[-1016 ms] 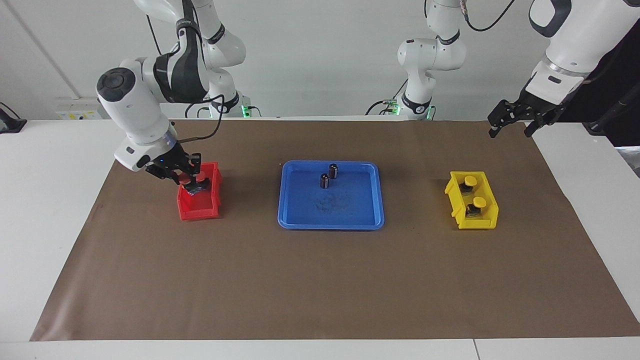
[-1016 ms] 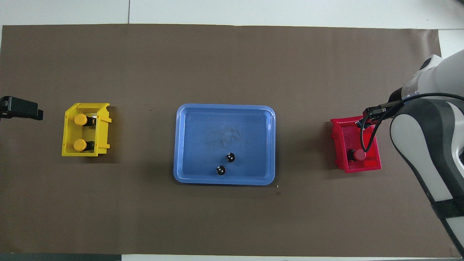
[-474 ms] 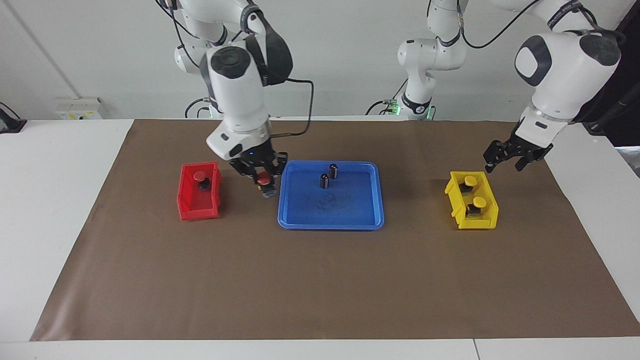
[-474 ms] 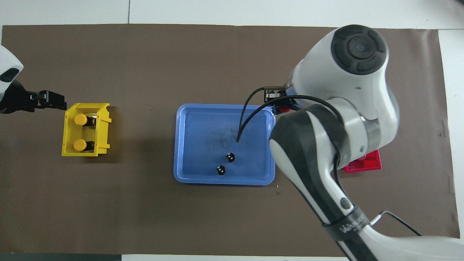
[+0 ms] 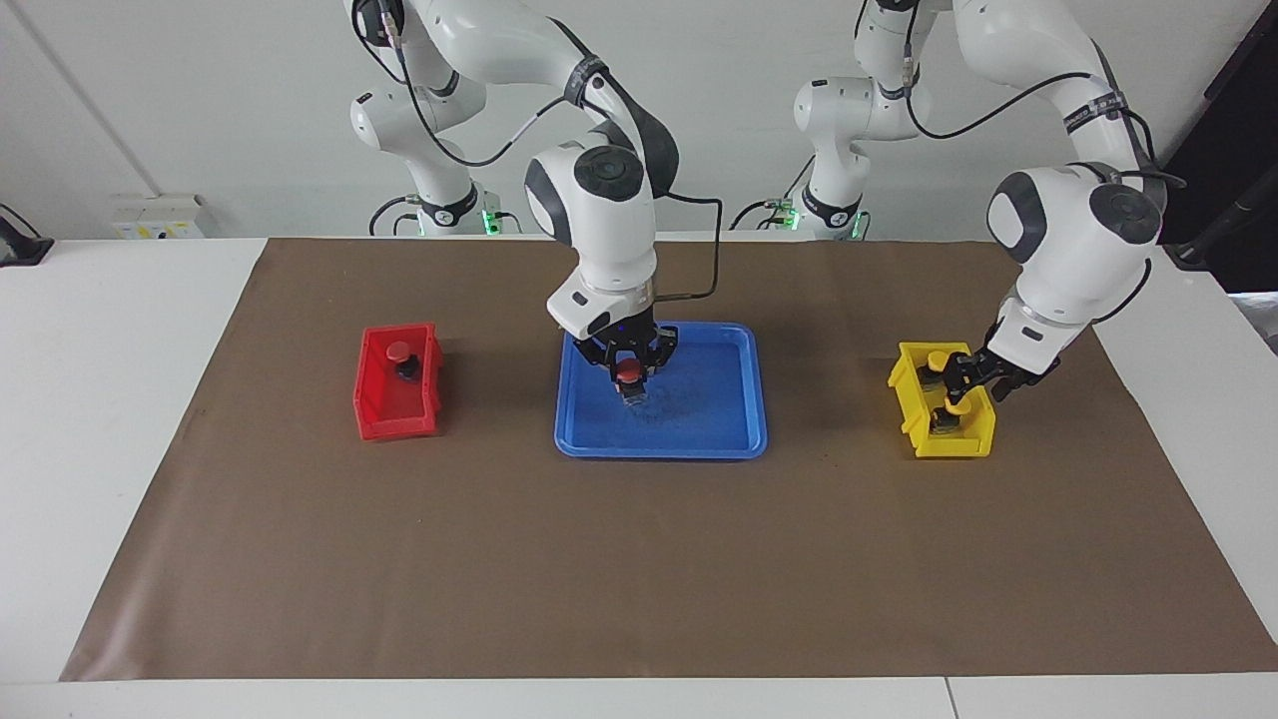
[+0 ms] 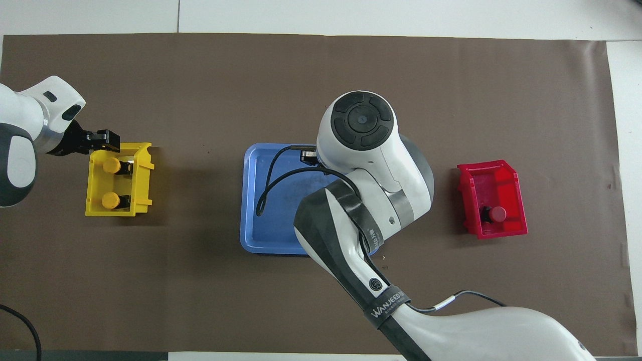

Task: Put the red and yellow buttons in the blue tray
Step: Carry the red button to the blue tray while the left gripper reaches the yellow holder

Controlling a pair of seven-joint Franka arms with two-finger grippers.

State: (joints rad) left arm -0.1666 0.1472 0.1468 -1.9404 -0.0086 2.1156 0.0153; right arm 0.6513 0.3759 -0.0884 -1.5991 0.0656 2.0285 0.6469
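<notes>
Over the blue tray (image 5: 704,431) (image 6: 258,235), well above its floor, my right gripper (image 5: 629,379) is shut on a red button (image 5: 629,371); in the overhead view the arm hides both. A second red button (image 5: 401,352) (image 6: 496,214) sits in the red bin (image 5: 391,424) (image 6: 516,176). Two yellow buttons (image 6: 111,165) (image 6: 109,200) sit in the yellow bin (image 5: 911,397) (image 6: 144,175). My left gripper (image 5: 973,384) (image 6: 100,141) is low over that bin, open, at the yellow button farther from the robots. I cannot tell whether it touches the button.
A brown mat (image 5: 639,559) covers the table, with white table edge around it. The red bin stands toward the right arm's end and the yellow bin toward the left arm's end, the tray between them.
My right gripper has carried a red button from the red bin to over the blue tray. My left gripper has come down from the table's edge to the yellow bin, its fingers narrowing.
</notes>
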